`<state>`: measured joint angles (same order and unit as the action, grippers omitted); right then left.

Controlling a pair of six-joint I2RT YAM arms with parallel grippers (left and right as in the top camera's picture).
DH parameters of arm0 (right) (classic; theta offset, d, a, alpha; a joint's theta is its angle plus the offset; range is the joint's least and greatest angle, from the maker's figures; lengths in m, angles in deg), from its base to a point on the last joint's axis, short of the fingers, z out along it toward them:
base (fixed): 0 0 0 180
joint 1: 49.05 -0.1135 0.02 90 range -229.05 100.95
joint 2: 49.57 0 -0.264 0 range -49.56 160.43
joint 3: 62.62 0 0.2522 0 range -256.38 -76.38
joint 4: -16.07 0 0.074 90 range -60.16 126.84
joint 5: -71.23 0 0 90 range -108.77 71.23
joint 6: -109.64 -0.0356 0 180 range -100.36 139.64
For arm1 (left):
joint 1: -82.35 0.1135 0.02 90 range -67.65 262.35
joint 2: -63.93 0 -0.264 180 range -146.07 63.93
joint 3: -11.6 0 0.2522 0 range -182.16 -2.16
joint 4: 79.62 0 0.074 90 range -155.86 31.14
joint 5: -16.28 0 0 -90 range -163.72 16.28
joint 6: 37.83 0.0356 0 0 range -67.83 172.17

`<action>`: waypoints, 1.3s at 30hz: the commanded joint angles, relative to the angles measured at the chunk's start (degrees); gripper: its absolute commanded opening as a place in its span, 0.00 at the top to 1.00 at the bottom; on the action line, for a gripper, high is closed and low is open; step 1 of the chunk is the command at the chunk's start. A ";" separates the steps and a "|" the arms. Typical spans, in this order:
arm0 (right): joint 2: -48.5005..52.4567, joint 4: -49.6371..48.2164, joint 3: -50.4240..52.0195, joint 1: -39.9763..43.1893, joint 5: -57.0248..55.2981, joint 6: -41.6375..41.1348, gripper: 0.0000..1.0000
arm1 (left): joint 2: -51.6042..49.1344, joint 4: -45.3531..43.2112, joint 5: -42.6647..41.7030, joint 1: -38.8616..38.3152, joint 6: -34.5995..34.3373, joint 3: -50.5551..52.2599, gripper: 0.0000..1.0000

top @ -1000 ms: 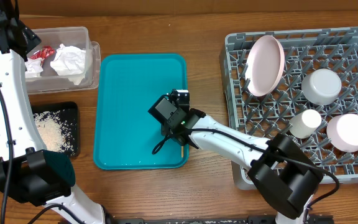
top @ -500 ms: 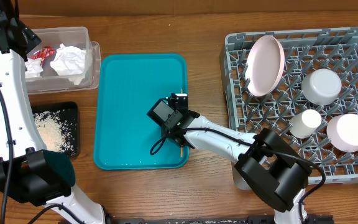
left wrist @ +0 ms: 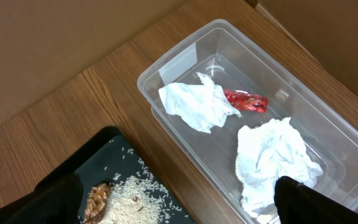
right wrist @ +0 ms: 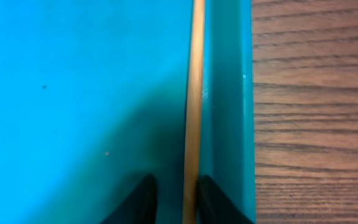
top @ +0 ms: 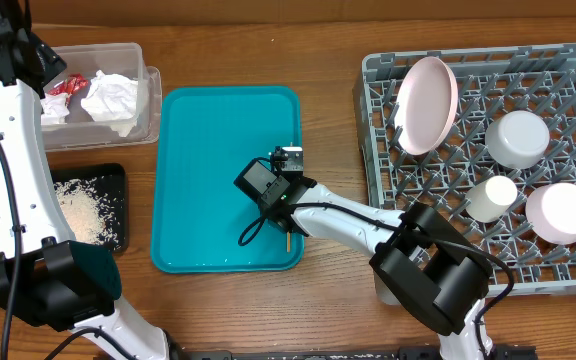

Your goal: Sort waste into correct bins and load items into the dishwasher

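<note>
Currently mid-pickup: right gripper (right wrist: 178,200) straddles the wooden stick (right wrist: 194,93) lying against the side wall of the teal tray (top: 198,150); jaws nearly closed, can't tell if clamped. Next: finish pinch, lift straight clear.

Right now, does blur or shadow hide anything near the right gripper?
Right wrist: stick and tray sharp, fingertips dark and soft, casting a shadow on the tray. Overhead: evenly lit, crisp, right gripper at the tray's right wall. Left wrist: tub sharp.
</note>
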<state>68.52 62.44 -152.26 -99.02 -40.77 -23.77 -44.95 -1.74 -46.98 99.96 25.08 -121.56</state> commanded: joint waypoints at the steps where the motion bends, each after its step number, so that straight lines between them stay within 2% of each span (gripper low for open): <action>1: 3.37 1.16 0.81 0.11 0.39 -0.33 0.83 | 0.02 0.00 0.20 -0.37 -0.81 -0.28 0.00; 7: 3.34 4.50 -0.96 0.11 0.37 -0.33 0.96 | 0.02 0.00 0.20 -0.37 -0.79 -0.28 0.00; 17: 0.55 20.37 -19.47 0.81 0.17 2.21 0.96 | 0.02 -0.02 0.20 -0.37 -0.79 -0.28 0.00; 24: -6.19 30.40 -32.63 4.48 -2.36 10.51 0.96 | 0.02 0.00 0.20 -0.37 -0.79 -0.28 0.00; 28: -11.04 31.54 -34.25 10.78 -2.36 19.08 0.96 | 0.02 0.00 0.20 -0.37 -0.79 -0.28 0.00; 31: -12.83 32.92 -34.25 16.61 -1.75 22.49 0.96 | 0.02 0.00 0.20 -0.37 -0.79 -0.28 0.00; 35: -12.52 33.70 -33.64 24.92 9.77 32.46 0.96 | 0.02 0.00 0.20 -0.37 -0.79 -0.28 0.00; 39: -12.24 33.29 -30.97 30.29 10.51 32.98 0.96 | 0.02 -0.02 0.20 -0.37 -0.79 -0.28 0.00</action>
<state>56.06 96.01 -185.13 -71.09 -34.24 4.57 -44.95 -1.74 -46.96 99.96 25.08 -121.56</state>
